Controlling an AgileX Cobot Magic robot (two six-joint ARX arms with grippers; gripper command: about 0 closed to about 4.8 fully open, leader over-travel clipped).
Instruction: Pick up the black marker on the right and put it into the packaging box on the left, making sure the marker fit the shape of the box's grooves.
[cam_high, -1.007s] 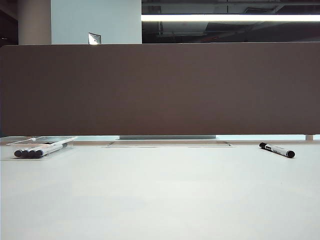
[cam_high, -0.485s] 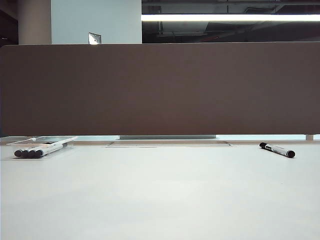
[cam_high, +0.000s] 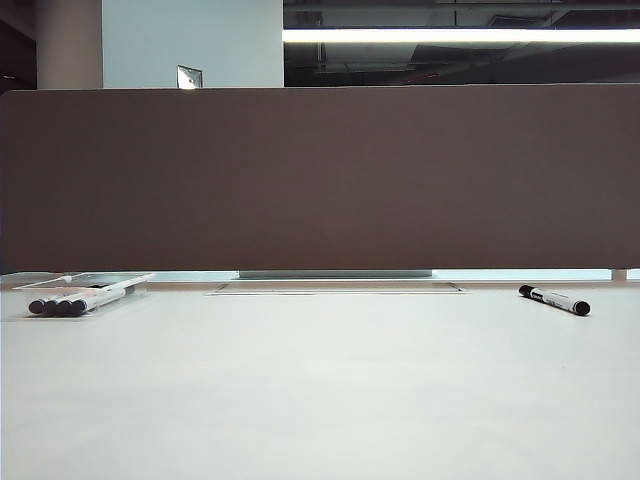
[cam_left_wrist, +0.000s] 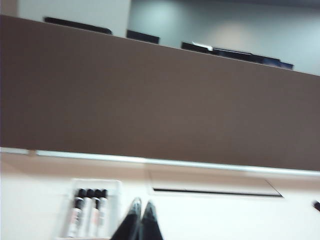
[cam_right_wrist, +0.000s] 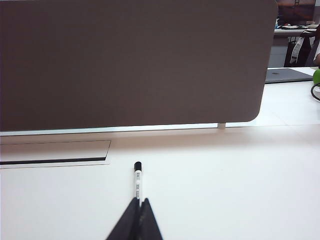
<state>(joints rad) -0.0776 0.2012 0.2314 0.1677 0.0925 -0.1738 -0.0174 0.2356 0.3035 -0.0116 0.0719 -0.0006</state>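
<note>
The black marker (cam_high: 553, 300) lies alone on the white table at the right, its barrel white with black cap and end. In the right wrist view the marker (cam_right_wrist: 137, 179) points away from my right gripper (cam_right_wrist: 140, 201), which is shut and empty; its tips hide the marker's near end. The packaging box (cam_high: 128, 281), a clear shallow tray, sits at the far left with several markers (cam_high: 70, 303) side by side in it. My left gripper (cam_left_wrist: 141, 204) is shut with nothing in it, beside the box (cam_left_wrist: 114, 210) in a blurred picture. Neither gripper shows in the exterior view.
A tall brown partition (cam_high: 320, 180) closes off the back of the table. A flat grey plate (cam_high: 337, 288) lies at its foot in the middle, also seen as plate (cam_right_wrist: 52, 151). Beyond the partition's end stand another desk with a laptop (cam_right_wrist: 287, 75) and a green object (cam_right_wrist: 316, 76).
</note>
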